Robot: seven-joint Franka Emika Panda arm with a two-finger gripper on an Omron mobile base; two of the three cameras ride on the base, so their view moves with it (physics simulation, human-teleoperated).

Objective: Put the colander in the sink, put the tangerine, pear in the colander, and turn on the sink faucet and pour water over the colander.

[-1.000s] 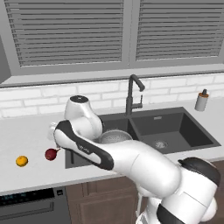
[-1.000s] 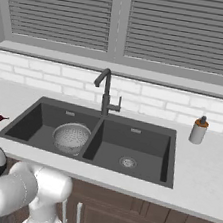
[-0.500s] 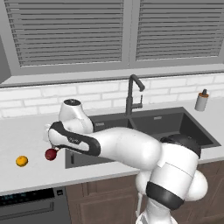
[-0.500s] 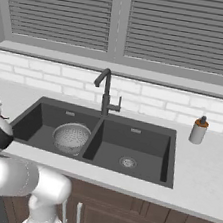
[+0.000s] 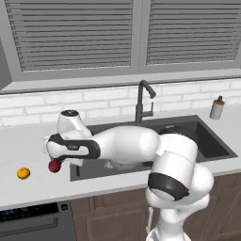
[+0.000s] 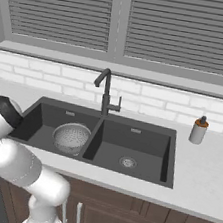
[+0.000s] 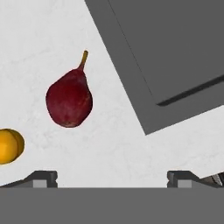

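Pear (image 7: 69, 99) is seen lying on the counter (image 7: 52, 39) left of the sink (image 6: 56, 120), beside the tangerine (image 7: 9, 146). Nothing is held by the fully spread gripper (image 7: 111, 177). If lowered off-centre, the pear could be knocked rolling.

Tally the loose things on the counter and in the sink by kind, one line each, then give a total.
Fruit: 2, the pear and the tangerine, both lying on the counter
Colander: 1, in the left basin of the sink
Soap bottle: 1, standing on the counter right of the sink
Total: 4
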